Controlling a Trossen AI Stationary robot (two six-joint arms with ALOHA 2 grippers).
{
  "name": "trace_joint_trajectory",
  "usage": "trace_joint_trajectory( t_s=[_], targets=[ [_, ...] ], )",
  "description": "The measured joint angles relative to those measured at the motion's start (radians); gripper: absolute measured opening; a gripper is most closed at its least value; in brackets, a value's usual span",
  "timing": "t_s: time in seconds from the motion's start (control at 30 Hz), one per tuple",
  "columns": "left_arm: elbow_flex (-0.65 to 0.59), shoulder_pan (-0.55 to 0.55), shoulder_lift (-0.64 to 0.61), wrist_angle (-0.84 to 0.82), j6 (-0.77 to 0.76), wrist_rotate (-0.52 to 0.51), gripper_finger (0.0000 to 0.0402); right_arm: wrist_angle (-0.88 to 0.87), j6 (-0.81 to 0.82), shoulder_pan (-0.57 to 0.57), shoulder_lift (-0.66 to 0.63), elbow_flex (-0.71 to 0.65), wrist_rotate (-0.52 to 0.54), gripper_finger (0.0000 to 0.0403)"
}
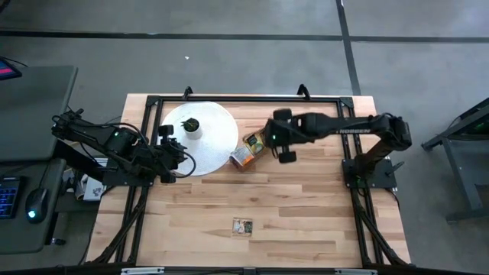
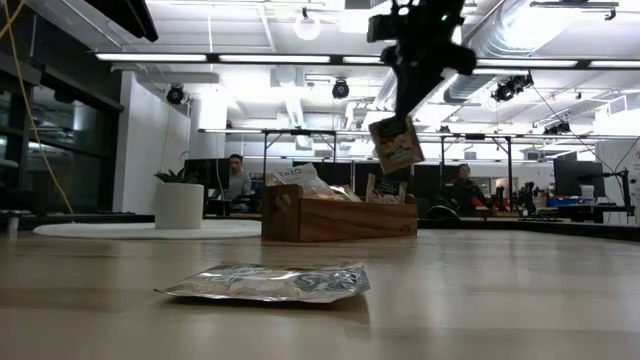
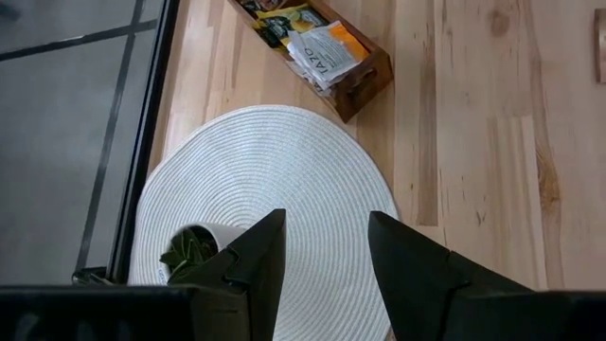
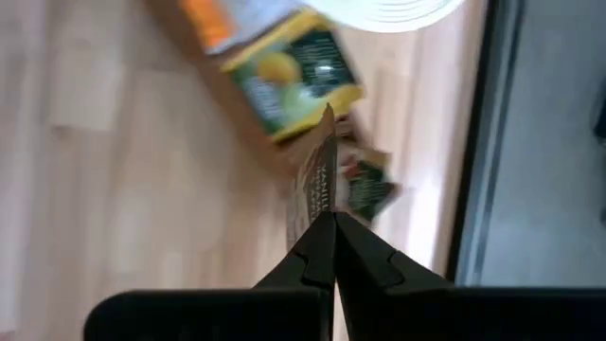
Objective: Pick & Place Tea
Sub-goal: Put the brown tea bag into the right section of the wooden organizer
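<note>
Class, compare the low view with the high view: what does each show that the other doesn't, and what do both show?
Only the low view shows the room behind, with seated people, and the sachet hanging from the right claw above the wooden box. Only the high view shows the whole left claw over the white mat. Both show the box and a lone sachet on the table.

Green-and-yellow sachet (image 4: 289,87), brown box (image 2: 338,216)

2 robot arms (image 1: 114,149), 1 wooden box (image 1: 247,150), 1 white round mat (image 1: 218,141), 1 loose sachet (image 1: 243,226) on the table
</note>
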Motion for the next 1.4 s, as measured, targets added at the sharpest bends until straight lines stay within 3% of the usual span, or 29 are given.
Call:
trace_joint_trajectory(
  t_s=[0.37,0.77,1.4],
  targets=[
    [0.0,0.0,0.0,0.009,-0.008,0.001,0.0149,0.092,-0.173,-0.142,0.006,0.001,-0.126,0.0],
    [0.0,0.0,0.0,0.008,-0.03,0.0,0.0149,0.151,-0.225,-0.211,0.027,-0.005,-0.228,0.0],
    [0.0,0.0,0.0,0.007,-0.048,0.001,0.0149,0.37,-0.214,-0.238,0.029,-0.261,-0.237,0.0]
  ],
)
